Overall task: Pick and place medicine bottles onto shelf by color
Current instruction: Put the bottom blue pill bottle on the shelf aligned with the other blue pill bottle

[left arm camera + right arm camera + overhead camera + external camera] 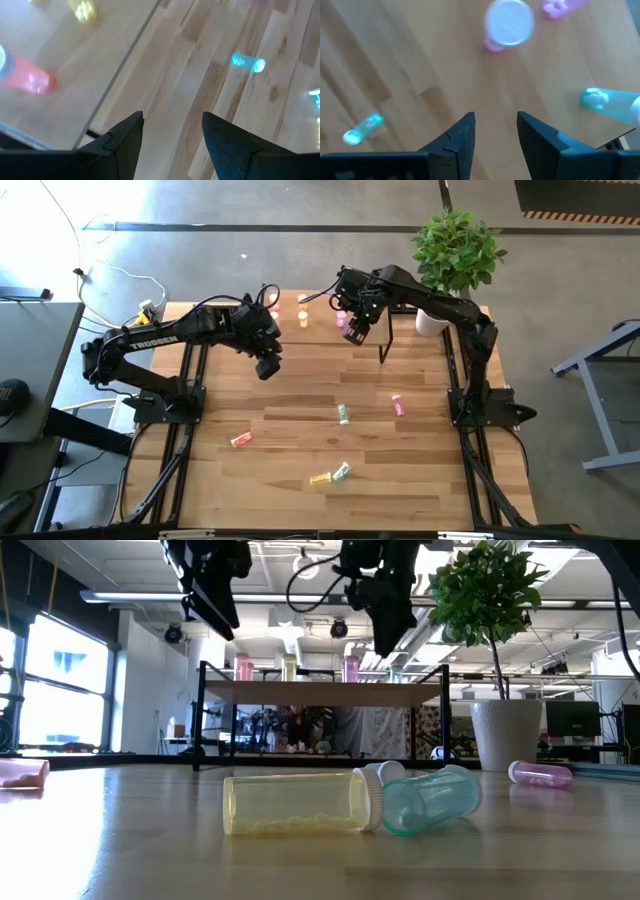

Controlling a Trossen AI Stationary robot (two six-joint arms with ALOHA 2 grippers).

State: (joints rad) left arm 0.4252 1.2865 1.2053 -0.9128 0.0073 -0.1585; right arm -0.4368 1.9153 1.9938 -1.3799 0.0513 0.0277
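While both pincers gape empty, five bottles (343, 414) lie on the table (300, 440).

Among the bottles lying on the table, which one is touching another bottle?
The yellow bottle at the table's front edge: its cap end meets the pale green bottle beside it. The pink, red and other green bottles lie alone.

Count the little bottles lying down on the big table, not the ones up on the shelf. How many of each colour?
Yellow bottle: 1
Green bottles: 2
Pink bottle: 1
Red-orange bottle: 1
Total: 5
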